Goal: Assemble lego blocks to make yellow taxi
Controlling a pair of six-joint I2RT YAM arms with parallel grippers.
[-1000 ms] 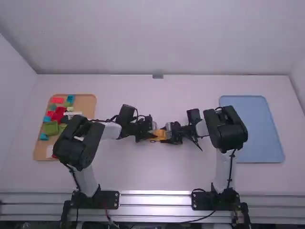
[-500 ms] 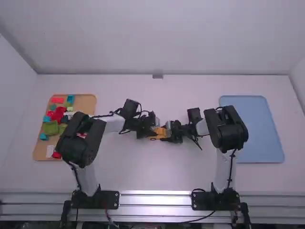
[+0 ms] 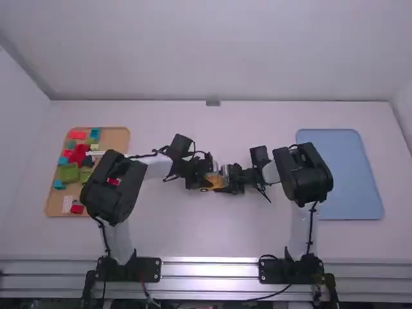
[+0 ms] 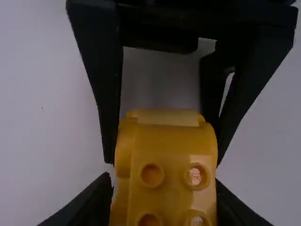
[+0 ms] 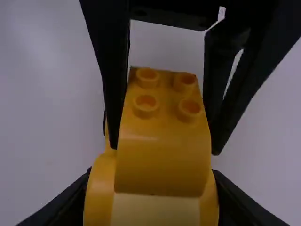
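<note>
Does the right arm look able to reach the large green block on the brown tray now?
Probably not: the left arm stands between, and the right gripper is closed on the yellow piece.

The high view looks forward and down from well above the white desk (image 3: 212, 235). Close behind the black two-finger left claw (image 3: 208, 183) and right claw (image 3: 224, 183), wrist views face oppositely, sharing the yellow studded plastic piece (image 4: 171, 146) between.

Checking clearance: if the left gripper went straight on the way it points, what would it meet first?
Most likely the right gripper, which faces it at the far end of the yellow blocks that the left gripper is letting go of; exact depth is unclear.
</note>
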